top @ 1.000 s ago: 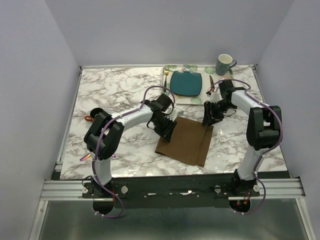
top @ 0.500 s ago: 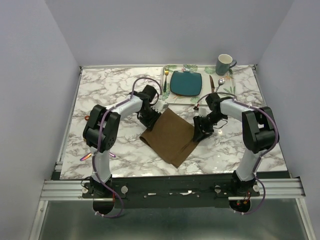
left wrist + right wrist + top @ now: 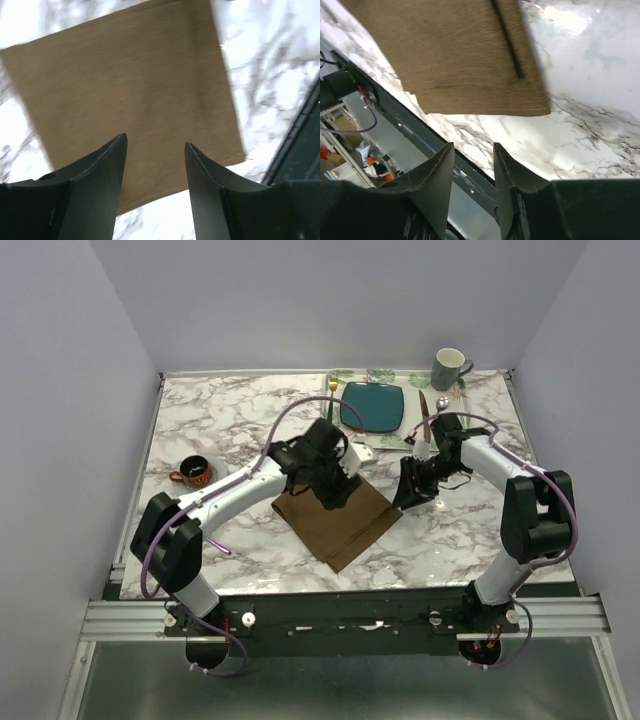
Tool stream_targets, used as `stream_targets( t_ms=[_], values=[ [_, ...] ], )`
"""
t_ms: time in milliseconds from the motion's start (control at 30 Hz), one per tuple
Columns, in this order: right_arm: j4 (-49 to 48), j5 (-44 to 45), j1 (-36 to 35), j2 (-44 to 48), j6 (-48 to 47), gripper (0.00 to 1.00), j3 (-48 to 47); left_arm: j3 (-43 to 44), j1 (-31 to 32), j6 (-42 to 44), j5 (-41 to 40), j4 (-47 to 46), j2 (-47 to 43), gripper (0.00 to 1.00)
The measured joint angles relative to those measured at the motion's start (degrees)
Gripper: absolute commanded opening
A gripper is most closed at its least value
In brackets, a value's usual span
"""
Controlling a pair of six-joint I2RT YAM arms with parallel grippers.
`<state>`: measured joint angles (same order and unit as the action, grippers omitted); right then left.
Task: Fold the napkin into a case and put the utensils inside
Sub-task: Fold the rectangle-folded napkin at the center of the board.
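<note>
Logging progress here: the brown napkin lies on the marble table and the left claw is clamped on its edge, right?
No. The napkin lies on the table, but the left claw is open above it, gripping nothing, as the left wrist view shows.

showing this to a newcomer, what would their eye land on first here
The dark brown square cloth napkin, lying like a diamond mid-way across the white marble-patterned table, catches the eye first. Both arms bend toward it: the left gripper hangs open and empty above it, and the right gripper is open beside its right corner. Behind, at the far edge, a square teal plate sits on a leaf-printed placemat.
</note>
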<state>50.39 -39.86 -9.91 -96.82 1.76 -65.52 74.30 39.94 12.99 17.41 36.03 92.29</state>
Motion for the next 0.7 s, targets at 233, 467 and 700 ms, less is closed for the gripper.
stream_targets(
  t_ms=[233,467,700],
  values=[
    [-1.03,5.16,-0.04,-4.22,0.83,0.38,0.68,-3.32,12.83,-5.01,-5.11,-2.10,3.76,0.63],
    [-2.78,8.20,-0.04,-7.13,2.51,0.31,3.39,-3.48,16.57,-7.30,-9.01,-3.23,8.15,0.63],
    [-4.31,9.44,-0.04,-8.90,3.48,0.29,3.65,-2.71,17.00,-8.20,-10.38,-4.61,11.69,0.59]
  ],
)
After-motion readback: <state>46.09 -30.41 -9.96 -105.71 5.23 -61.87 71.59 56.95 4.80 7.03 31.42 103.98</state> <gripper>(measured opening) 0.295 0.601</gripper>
